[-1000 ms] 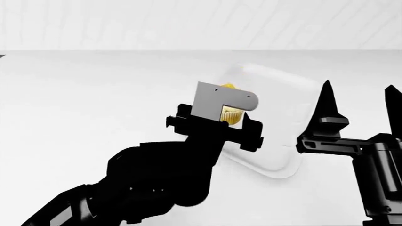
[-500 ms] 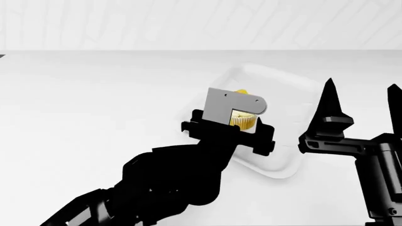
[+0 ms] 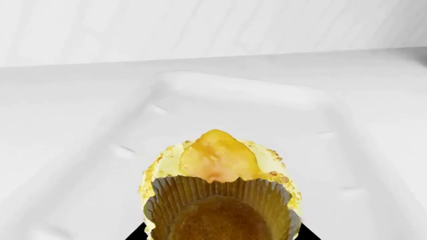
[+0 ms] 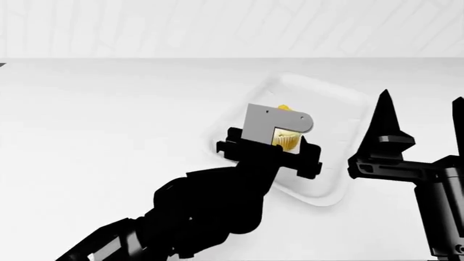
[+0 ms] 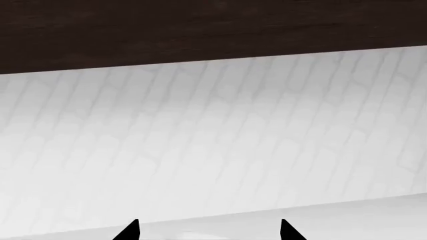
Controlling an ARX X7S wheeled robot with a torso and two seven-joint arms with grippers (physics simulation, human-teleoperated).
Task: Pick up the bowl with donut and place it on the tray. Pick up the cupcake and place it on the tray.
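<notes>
1. Left wrist view: left gripper [image 4: 279, 148] is closed on the cupcake [image 3: 220, 192] at the pleated wrapper, base toward cam; fingertips mostly out of frame.
2. Cupcake is held above the tray [image 3: 240, 90] interior, not yet set down; contact w/ tray floor can't be told.
3. Handling, est.: light, soft cake, thin paper wrapper crushes easily, frosting smears. Grip low on wrapper sides, gentle squeeze, keep upright.
4. Head view: right gripper [image 4: 424, 117] stands beside tray [image 4: 330, 187], jaws apart, empty.
5. Bowl w/ donut: not in view.
</notes>
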